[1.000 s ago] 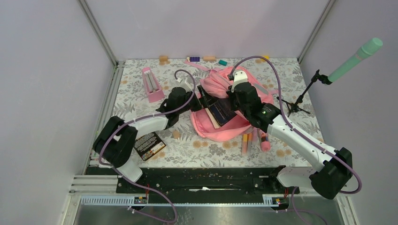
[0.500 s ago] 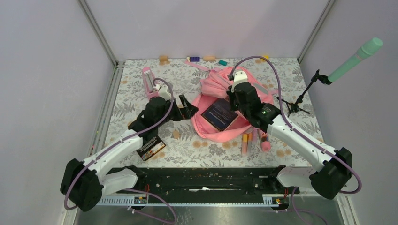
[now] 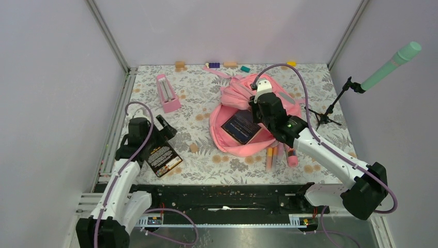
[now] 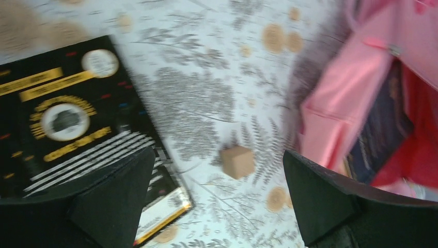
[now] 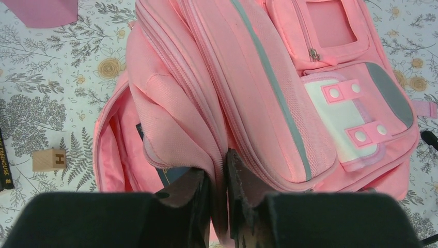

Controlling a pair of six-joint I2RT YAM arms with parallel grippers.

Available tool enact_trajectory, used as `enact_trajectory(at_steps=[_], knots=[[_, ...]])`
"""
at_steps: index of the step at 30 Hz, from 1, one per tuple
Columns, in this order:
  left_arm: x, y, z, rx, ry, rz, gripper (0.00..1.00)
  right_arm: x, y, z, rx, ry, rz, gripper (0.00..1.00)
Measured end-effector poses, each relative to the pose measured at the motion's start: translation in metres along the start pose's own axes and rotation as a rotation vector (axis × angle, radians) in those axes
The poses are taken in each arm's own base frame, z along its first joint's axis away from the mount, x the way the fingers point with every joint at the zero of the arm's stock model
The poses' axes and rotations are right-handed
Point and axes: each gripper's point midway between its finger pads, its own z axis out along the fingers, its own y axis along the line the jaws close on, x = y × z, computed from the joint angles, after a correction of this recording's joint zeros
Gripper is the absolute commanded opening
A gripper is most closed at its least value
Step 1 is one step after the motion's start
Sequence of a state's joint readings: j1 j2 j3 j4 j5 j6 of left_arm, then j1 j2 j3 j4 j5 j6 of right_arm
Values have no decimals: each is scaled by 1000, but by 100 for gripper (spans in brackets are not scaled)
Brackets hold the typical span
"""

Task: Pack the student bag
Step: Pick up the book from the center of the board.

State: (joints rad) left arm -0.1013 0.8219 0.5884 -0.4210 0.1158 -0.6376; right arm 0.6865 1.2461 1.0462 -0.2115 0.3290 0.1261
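A pink student bag (image 3: 233, 98) lies open at the middle of a flower-patterned table (image 3: 206, 88), with a dark blue book (image 3: 241, 126) flat in its mouth. The right gripper (image 3: 258, 106) holds up the edge of the bag's raised flap, high over the table, its jaws hidden from above. Well to the left, the left gripper (image 3: 164, 126) hangs with jaws spread just above a black book (image 3: 164, 159). A wooden cube (image 3: 193, 148) lies between that book and the bag. Orange and pink tubes (image 3: 279, 154) lie at the bag's near edge, and a pink triangular stand (image 3: 168, 93) stands far left.
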Motion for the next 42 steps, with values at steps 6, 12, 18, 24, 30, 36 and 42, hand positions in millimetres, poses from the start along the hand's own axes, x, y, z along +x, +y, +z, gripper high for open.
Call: enact_trajectory(at_steps=[6, 12, 18, 24, 30, 36, 42], knots=[[-7, 69, -10, -246, -64, -120, 99, 0, 1, 1, -4, -9, 7, 36], [-12, 114, -27, -423, -184, -234, 99, -3, 6, -4, -39, -24, 29, 73], [1, 145, -29, -538, -188, -327, 99, -11, 3, -34, -72, -47, 57, 89], [22, 160, -13, -569, -105, -389, 94, -41, -2, -83, -130, -172, 136, 91], [31, 148, 9, -449, -60, -402, 82, -42, 15, -89, -220, -161, 186, 100], [31, 117, 30, -294, -41, -372, 81, -14, 44, -64, -313, -13, 212, 100], [44, 75, 40, -174, 14, -338, 81, 0, 71, -56, -386, 59, 246, 99]])
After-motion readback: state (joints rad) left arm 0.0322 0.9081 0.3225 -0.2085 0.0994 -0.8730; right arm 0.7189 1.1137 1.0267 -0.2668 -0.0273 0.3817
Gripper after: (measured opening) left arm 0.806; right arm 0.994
